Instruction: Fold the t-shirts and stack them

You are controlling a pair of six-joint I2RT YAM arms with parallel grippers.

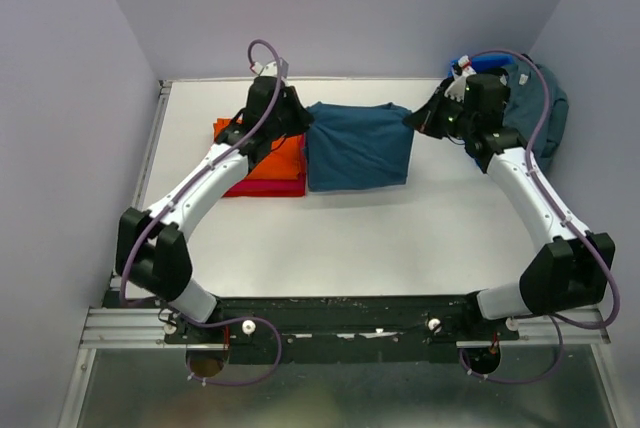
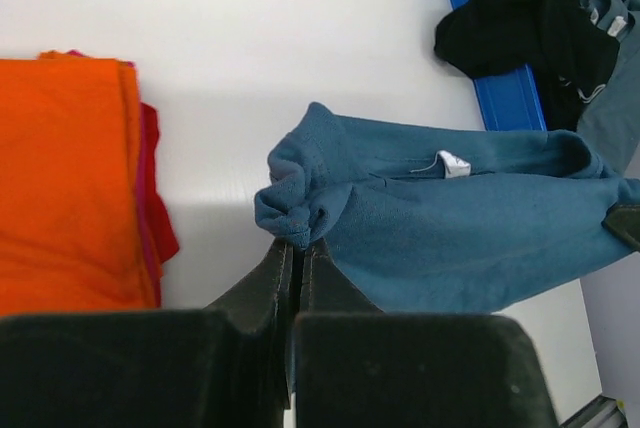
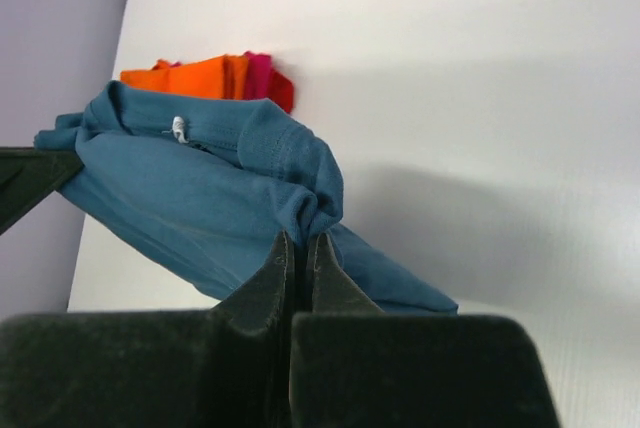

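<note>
Hanging between both arms: the teal shirt (image 1: 358, 146), spread wide over the far middle of the counter (image 1: 380, 238).
- Collar edge runs along the top, from one grip to the other. A small white label (image 2: 452, 162) shows just inside the collar.
- The cloth sags in the middle and throws a shadow on the white surface below. Cannot tell whether the lower hem touches the counter.

Left pincer (image 2: 298, 246): closed tight on the shirt's left upper corner, cloth bunched into a knot at the fingertips.

Right pincer (image 3: 300, 240): closed tight on the opposite upper corner, with the same bunched fold at the tips.

Just to the left of the teal shirt sits a folded stack:
- The orange shirt (image 1: 280, 160) lies flat and squared on top.
- The red shirt (image 1: 265, 188) is under it, showing along the near edge and at the side facing the teal one.
- From above, the teal shirt's left edge sits right against the stack. Cannot tell whether they touch.

Far right corner, well apart from the stack:
- A blue bin (image 2: 500, 38) has a black shirt (image 2: 520, 28) crumpled over its rim.
- A grey-blue shirt (image 1: 545, 108) is heaped beside the bin, against the right wall and behind the right arm.
</note>
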